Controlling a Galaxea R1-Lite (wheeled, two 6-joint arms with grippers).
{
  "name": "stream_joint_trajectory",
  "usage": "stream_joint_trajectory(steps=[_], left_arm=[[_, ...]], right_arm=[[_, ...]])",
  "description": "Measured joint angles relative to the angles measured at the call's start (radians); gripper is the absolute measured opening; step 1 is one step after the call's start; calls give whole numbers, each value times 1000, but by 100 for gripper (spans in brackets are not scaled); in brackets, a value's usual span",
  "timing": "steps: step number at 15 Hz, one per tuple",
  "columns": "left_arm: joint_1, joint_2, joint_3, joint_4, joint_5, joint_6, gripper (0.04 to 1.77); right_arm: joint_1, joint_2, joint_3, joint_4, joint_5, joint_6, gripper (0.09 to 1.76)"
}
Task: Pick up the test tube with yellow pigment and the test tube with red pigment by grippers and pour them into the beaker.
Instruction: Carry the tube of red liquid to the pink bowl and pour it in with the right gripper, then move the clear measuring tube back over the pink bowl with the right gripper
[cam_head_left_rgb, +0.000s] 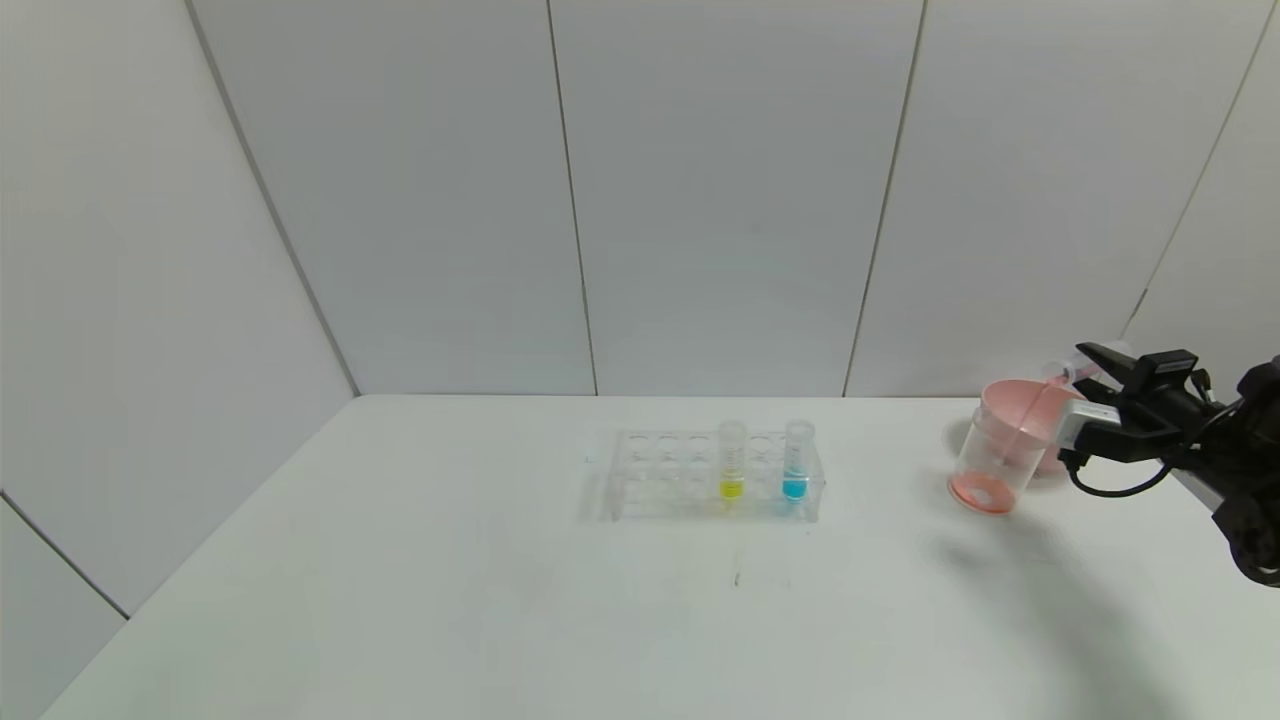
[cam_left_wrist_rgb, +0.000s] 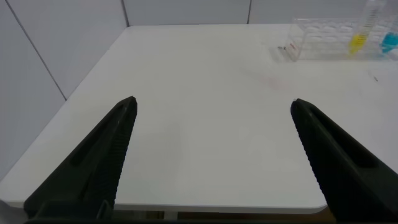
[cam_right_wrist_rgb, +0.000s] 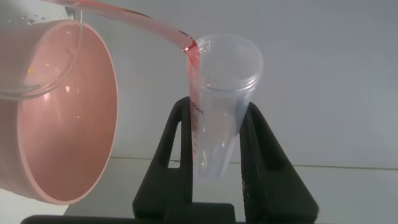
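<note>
Head view: at the right edge of the white table (cam_head_left_rgb: 400, 600), the black right claw (cam_right_wrist_rgb: 214, 134) is closed on the test tube with red pigment (cam_right_wrist_rgb: 219, 106), a slim clear plastic tube tipped over so that an orange-red stream runs from its mouth. The beaker (cam_head_left_rgb: 1000, 455), a clear tapered cup, is seen just below, with red pooled at its bottom, and a pink bowl (cam_head_left_rgb: 1050, 440) is beside it. Two tubes are stood in the clear multi-hole rack (cam_head_left_rgb: 650, 475) mid-table: the test tube with yellow pigment (cam_head_left_rgb: 732, 462) and a blue-bottomed tube (cam_head_left_rgb: 797, 460). The left claw (cam_left_wrist_rgb: 211, 155) is held wide open and empty above the table's near left part
</note>
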Motion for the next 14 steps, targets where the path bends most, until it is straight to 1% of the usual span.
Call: stream_joint_trajectory(steps=[7,14], left_arm=[[0,0,0,0,0,0,176],[0,0,0,0,0,0,176]], right_arm=[[-3,6,5,-40,1,-9,50],[-4,10,3,-43,0,-23,50]])
